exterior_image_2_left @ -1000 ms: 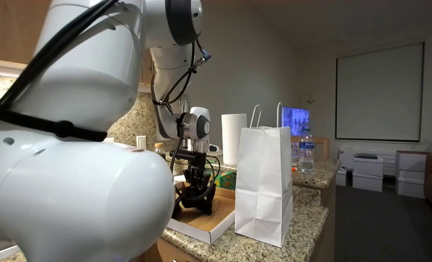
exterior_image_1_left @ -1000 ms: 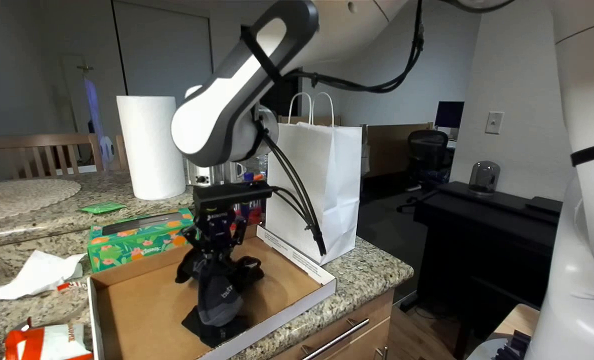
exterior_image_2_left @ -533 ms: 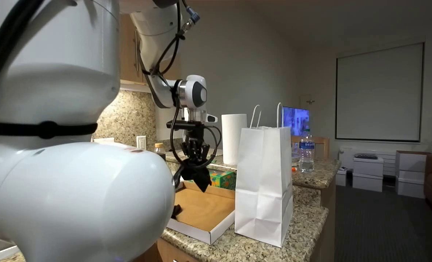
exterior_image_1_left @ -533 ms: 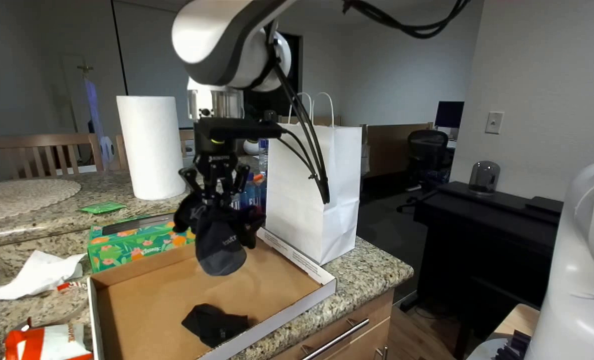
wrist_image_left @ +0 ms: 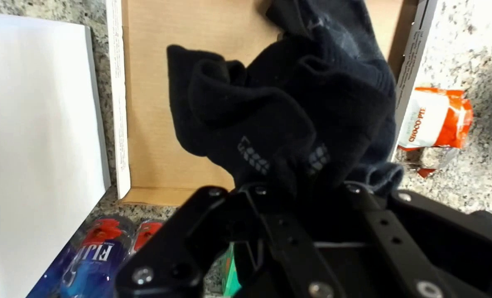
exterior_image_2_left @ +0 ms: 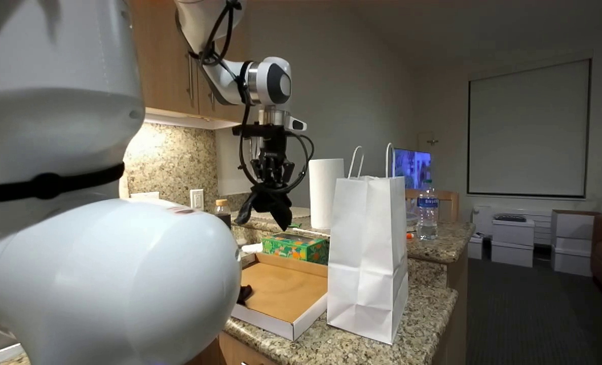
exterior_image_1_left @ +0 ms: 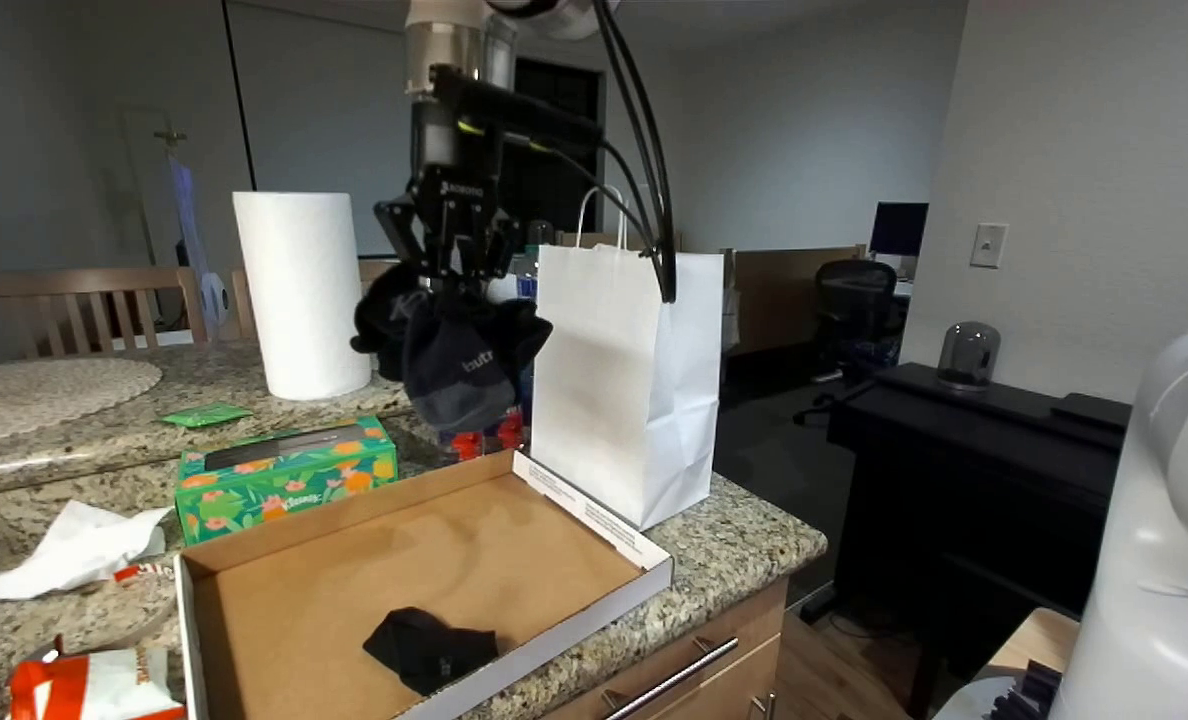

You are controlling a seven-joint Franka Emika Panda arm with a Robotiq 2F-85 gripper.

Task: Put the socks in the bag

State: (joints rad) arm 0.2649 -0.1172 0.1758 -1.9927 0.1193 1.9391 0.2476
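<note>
My gripper is shut on a dark bunch of socks, which hangs below its fingertips in both exterior views. Pale printed marks show on the bunched fabric in the wrist view, where these socks hide the fingertips. Another black sock lies in the shallow cardboard box beneath. The white paper bag stands upright beside the box, its twisted handles up. In an exterior view the held socks are to the left of the bag, apart from it, their lower ends below the height of its rim.
The cardboard box has low white walls. Behind it stand a green tissue box, a paper towel roll and water bottles. A red-white snack packet and a crumpled tissue lie on the granite counter.
My gripper has risen from the cardboard box, carrying the bunch of socks up with it. One black sock has stayed on the box floor. The bag has not moved.
</note>
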